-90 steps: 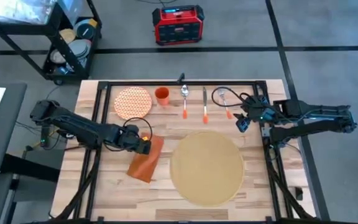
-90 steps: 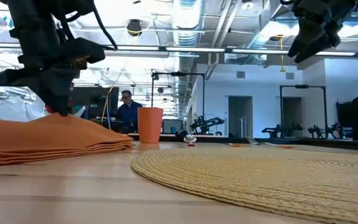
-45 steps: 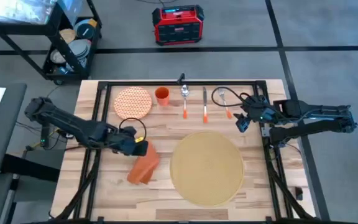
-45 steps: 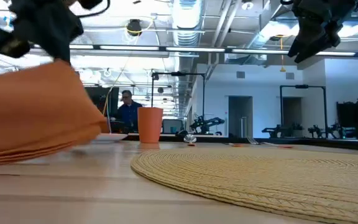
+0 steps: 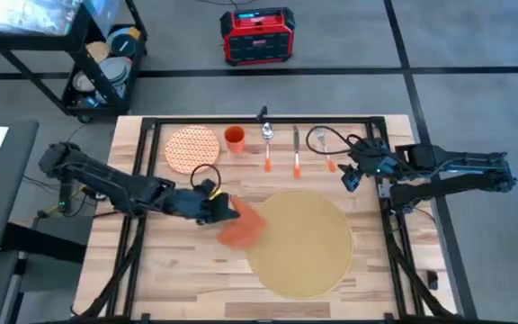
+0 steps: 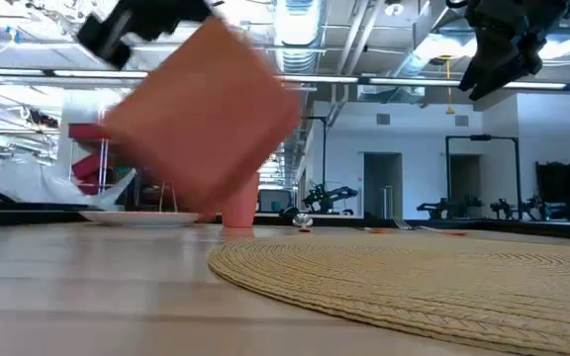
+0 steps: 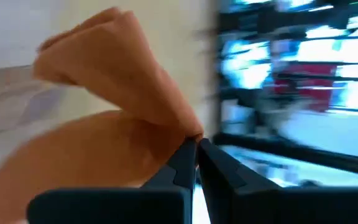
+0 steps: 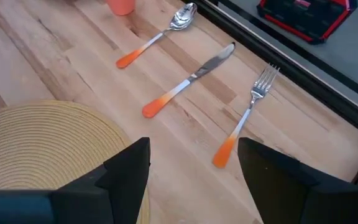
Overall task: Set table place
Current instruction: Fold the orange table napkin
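the left tool is closed tight on a corner of the orange napkin, which hangs lifted off the table just at the placemat's left edge, partly over its rim. in the left wrist view the two dark fingers meet on the folded cloth. the large tan placemat lies flat on the table, in its front middle part. beyond the placemat, along the table's far side, sit the patterned plate, an orange cup, a spoon, a knife and a fork, all well apart from the placemat. the right tool hovers off the placemat's far right edge, near the fork, its fingers spread wide and holding nothing.
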